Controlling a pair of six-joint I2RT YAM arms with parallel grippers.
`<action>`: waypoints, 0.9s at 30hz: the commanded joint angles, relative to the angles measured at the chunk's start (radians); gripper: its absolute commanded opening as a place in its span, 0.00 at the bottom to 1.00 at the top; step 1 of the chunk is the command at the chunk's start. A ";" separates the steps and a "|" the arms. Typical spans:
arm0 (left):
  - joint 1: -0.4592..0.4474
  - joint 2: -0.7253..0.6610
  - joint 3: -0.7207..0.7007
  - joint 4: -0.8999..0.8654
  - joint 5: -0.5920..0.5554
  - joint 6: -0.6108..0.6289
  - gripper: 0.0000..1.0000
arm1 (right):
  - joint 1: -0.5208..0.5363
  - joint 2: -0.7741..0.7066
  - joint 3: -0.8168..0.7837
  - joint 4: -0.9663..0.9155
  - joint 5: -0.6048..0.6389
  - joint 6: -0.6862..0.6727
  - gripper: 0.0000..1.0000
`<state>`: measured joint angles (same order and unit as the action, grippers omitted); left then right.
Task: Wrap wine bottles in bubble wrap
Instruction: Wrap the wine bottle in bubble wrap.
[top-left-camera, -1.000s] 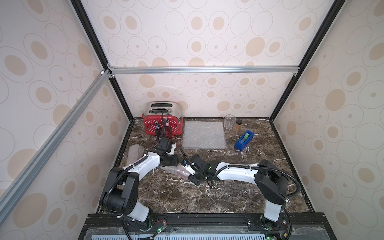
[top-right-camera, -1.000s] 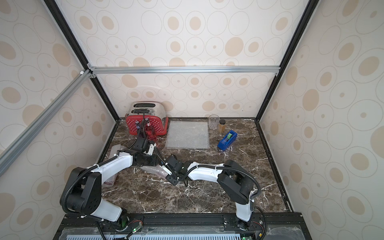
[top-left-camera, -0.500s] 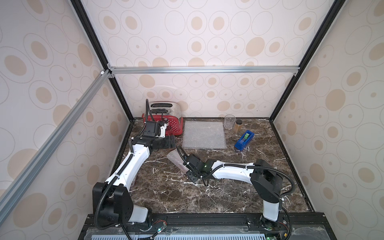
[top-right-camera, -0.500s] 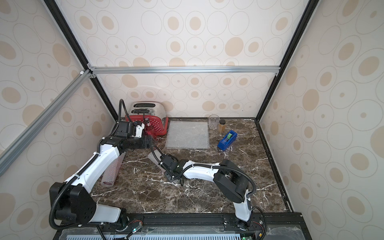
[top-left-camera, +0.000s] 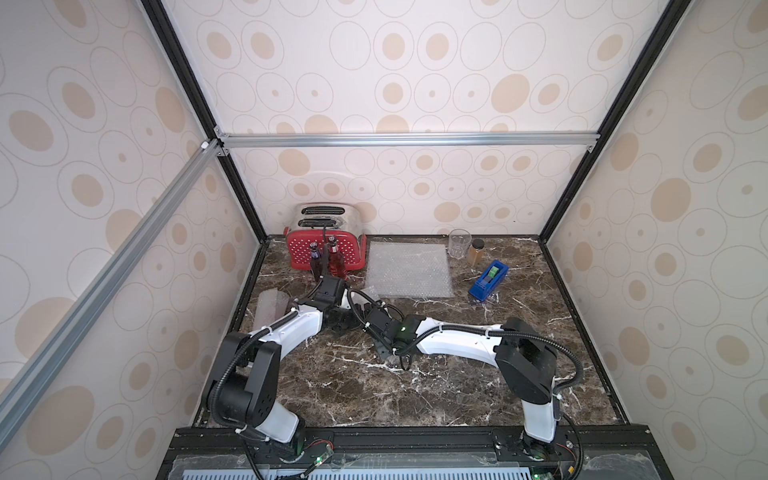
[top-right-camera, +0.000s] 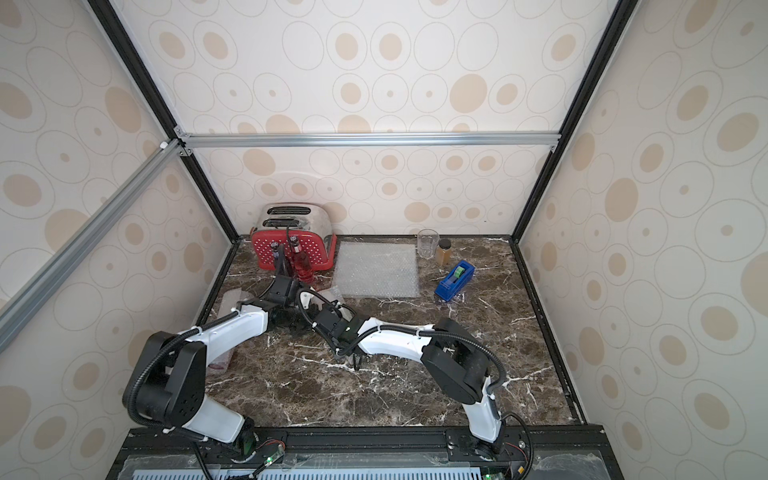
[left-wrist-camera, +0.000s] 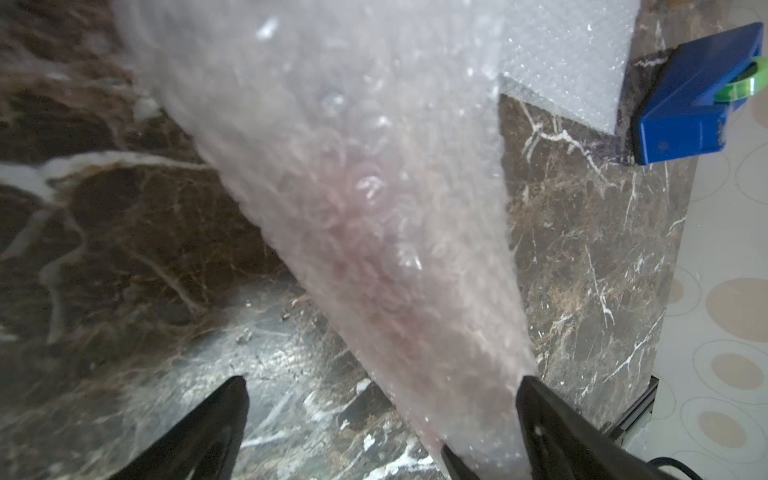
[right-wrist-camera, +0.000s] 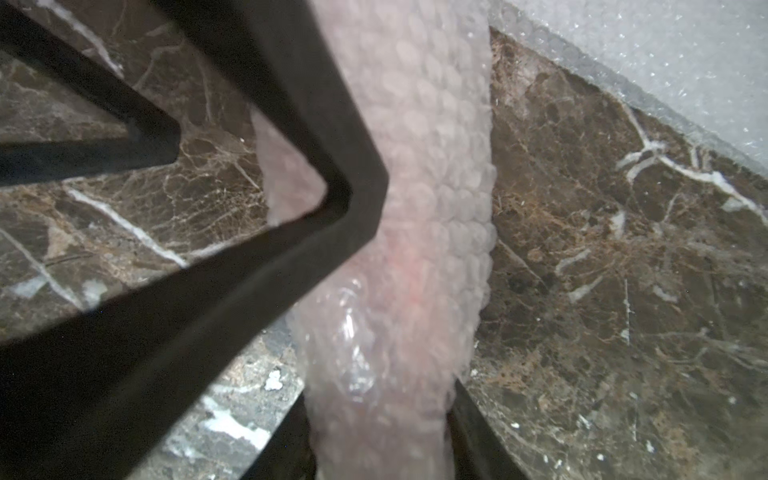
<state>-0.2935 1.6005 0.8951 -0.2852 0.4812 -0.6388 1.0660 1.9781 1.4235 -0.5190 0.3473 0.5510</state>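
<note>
**Wrapped bottle pinched by right gripper, left gripper spread**

Brown, white-veined marble tabletop (top-left-camera: 415, 395), beige oval-print walls (top-left-camera: 415, 83), aluminium frame bar (top-left-camera: 407, 139). Print on the side of the blue tape dispenser (left-wrist-camera: 698, 104) is too small to read. Wrapped bottle (left-wrist-camera: 374, 228) is mid-left on the table, pink showing through the wrap. Its long axis runs from the grippers toward the near-left corner of the flat bubble wrap sheet (top-left-camera: 409, 270); can't tell which end is the neck. Right gripper (right-wrist-camera: 378, 399) pinches it. Left gripper (left-wrist-camera: 382, 386) spread wide, bundle just beside one finger. Purple bottle (top-left-camera: 314, 259) and red bottle (top-left-camera: 336, 262) stand upright by the red basket (top-left-camera: 353, 249).
</note>
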 joint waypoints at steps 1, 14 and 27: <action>-0.013 0.053 0.065 0.050 0.018 -0.042 0.99 | -0.001 0.082 -0.025 -0.103 -0.001 0.013 0.48; -0.044 0.137 0.090 -0.112 -0.136 0.073 0.76 | 0.035 0.028 -0.005 -0.067 -0.192 -0.018 0.62; -0.045 0.200 0.135 -0.159 -0.120 0.131 0.66 | 0.035 -0.119 -0.129 0.108 -0.390 0.001 0.63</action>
<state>-0.3347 1.7458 1.0271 -0.3367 0.4622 -0.5411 1.0752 1.8923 1.3159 -0.4652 0.0761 0.5747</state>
